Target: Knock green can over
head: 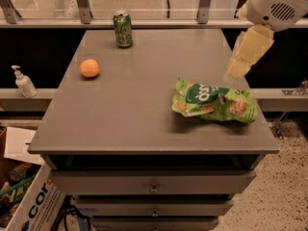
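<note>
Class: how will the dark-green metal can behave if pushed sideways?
Upright, tall and narrow, the dark-green metal can likely tips easily; once down, its round body would probably roll. The end effector hovers above the grey table's right edge.

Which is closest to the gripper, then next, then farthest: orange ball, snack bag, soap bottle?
The gripper hovers over the table's right edge.
1. snack bag, table's right side.
2. orange ball, table's left side.
3. soap bottle, off the table, far left.

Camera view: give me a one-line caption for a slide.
Upright green can at the table's back edge, gripper at the right side near the snack bag, orange ball left.
</note>
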You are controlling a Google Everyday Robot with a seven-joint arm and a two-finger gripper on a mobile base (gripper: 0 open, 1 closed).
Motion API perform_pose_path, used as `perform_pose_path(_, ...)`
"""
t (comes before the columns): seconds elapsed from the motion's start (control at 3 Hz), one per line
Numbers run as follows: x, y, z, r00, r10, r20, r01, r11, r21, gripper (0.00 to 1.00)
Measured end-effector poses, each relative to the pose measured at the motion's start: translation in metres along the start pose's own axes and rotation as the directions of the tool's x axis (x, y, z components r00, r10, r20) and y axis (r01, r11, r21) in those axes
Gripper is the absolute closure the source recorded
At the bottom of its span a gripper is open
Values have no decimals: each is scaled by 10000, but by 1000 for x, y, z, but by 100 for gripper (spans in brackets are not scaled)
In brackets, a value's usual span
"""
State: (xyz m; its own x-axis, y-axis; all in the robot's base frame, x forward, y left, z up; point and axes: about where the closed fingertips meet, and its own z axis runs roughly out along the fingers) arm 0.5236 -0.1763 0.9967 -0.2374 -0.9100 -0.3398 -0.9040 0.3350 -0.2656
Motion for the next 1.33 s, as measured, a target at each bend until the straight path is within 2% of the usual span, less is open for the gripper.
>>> perform_pose_path(0.33,-36,-26,8,9976,479,491,-486,9987,119,0)
perform_pose_path(0.67,-74,-50,11,9857,1266,1115,-1282,9917,79,0)
perform_pose_path(1.0,-74,-50,11,9857,1265,1116,-1282,9917,79,0)
perform_pose_path(1.33,-86,-57,13,9682,1706,1828,-1721,9851,-79,0)
